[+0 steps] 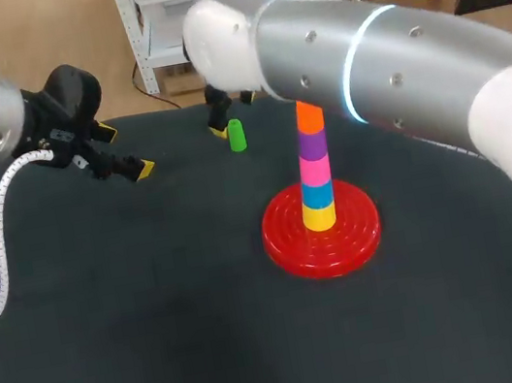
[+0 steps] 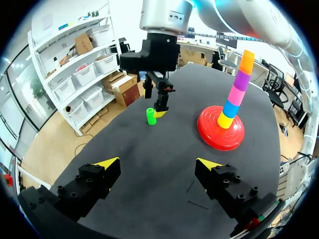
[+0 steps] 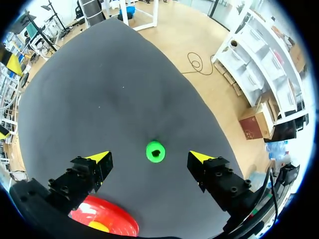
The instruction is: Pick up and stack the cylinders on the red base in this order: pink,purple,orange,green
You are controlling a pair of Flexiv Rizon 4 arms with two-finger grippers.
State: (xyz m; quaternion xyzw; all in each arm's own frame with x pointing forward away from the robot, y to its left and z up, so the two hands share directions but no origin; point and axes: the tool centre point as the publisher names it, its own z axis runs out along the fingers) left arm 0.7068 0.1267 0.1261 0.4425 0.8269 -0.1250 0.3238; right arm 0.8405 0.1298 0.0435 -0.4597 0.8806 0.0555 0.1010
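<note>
The green cylinder (image 3: 155,152) stood upright ahead of the right gripper (image 3: 149,157), centred on the gap between its wide-spread fingers and untouched. An off-centre close could topple it. The lift might clip the tall stack (image 1: 315,167) on the red base (image 1: 284,243) nearby. The left gripper (image 2: 157,163) hung spread and empty.

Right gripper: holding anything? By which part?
Nothing. The right gripper is open, with the green cylinder ahead of it, untouched. The left gripper is open and empty too.
</note>
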